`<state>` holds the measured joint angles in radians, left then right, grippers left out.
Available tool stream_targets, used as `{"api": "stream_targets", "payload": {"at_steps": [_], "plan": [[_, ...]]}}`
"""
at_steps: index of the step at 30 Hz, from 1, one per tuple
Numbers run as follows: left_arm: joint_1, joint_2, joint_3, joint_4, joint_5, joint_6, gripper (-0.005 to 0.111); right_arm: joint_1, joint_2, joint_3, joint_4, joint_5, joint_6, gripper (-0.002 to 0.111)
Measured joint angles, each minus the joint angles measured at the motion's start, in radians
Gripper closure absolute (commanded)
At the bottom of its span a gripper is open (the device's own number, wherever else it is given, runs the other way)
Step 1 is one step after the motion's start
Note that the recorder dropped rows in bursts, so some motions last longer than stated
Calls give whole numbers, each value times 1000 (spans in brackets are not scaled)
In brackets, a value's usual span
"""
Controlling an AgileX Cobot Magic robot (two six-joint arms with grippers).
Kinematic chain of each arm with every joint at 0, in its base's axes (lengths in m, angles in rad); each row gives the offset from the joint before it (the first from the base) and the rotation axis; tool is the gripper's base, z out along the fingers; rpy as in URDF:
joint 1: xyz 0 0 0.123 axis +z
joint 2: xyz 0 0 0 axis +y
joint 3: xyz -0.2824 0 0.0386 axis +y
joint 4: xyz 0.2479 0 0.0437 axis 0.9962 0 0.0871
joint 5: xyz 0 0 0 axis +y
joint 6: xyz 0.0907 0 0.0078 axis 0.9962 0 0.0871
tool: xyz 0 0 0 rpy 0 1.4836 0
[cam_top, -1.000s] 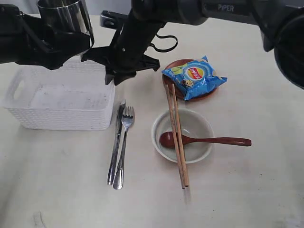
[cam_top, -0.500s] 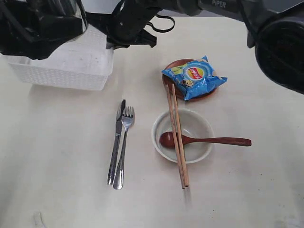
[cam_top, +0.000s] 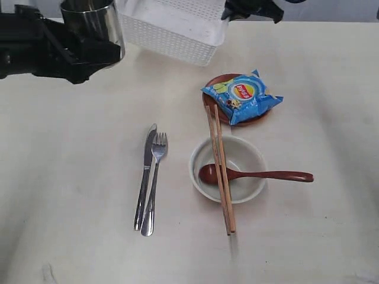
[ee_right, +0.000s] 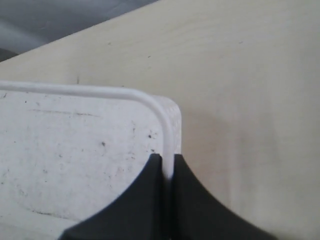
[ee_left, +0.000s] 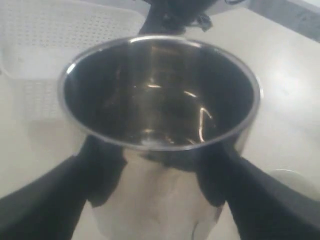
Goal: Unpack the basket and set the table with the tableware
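My left gripper (cam_top: 95, 42) (ee_left: 160, 186) is shut on the small steel cup (cam_top: 92, 21) (ee_left: 160, 95) and holds it upright above the table's back left. At the back edge my right gripper (cam_top: 249, 8) (ee_right: 168, 164) is shut on the rim of the white basket (cam_top: 177, 23) (ee_right: 85, 145), which looks empty and tilted. On the table (cam_top: 71, 177) lie the knife (cam_top: 145, 177) and fork (cam_top: 154, 180) side by side. The pale bowl (cam_top: 243, 155) holds the wooden spoon (cam_top: 260, 175), and the chopsticks (cam_top: 222, 177) rest across it. The brown plate (cam_top: 214, 81) sits behind the bowl.
A blue chip bag (cam_top: 241, 94) lies on the plate and covers most of it. In the left wrist view the basket (ee_left: 50, 45) is behind the cup. Bare table (ee_right: 240, 100) stretches beside the basket's corner.
The right gripper has closed on the basket's rim and carried it from the left of the table up to the back middle. The left gripper still holds the cup at the back left.
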<state>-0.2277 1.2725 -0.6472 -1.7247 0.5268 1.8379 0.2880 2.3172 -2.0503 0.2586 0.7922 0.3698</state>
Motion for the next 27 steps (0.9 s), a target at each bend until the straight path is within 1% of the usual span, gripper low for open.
{"api": "stream_targets", "payload": {"at_steps": [3,6,9,10,12,14,16,21,27], "plan": [[0,124,-73,0,27,42,107,-62,0,0,-6,53,-39,109],[0,358,-210,0,92,84,107,-118,0,0,-6,133,-106,109],[-5,539,-346,0,105,88,107,-141,0,0,-9,198,-168,109],[-11,571,-378,-2,102,90,107,-140,0,0,-10,205,-182,109],[-62,639,-414,-13,65,130,107,-140,0,0,-10,210,-198,109],[-116,690,-419,-8,12,179,107,-140,0,0,-7,201,-206,109],[-142,715,-433,-6,-10,192,107,-140,0,0,-3,189,-206,109],[-149,725,-482,-8,-33,199,107,-140,0,0,2,132,-206,109],[-149,766,-487,-10,-37,184,107,-140,31,-6,-21,112,-206,108]]}}
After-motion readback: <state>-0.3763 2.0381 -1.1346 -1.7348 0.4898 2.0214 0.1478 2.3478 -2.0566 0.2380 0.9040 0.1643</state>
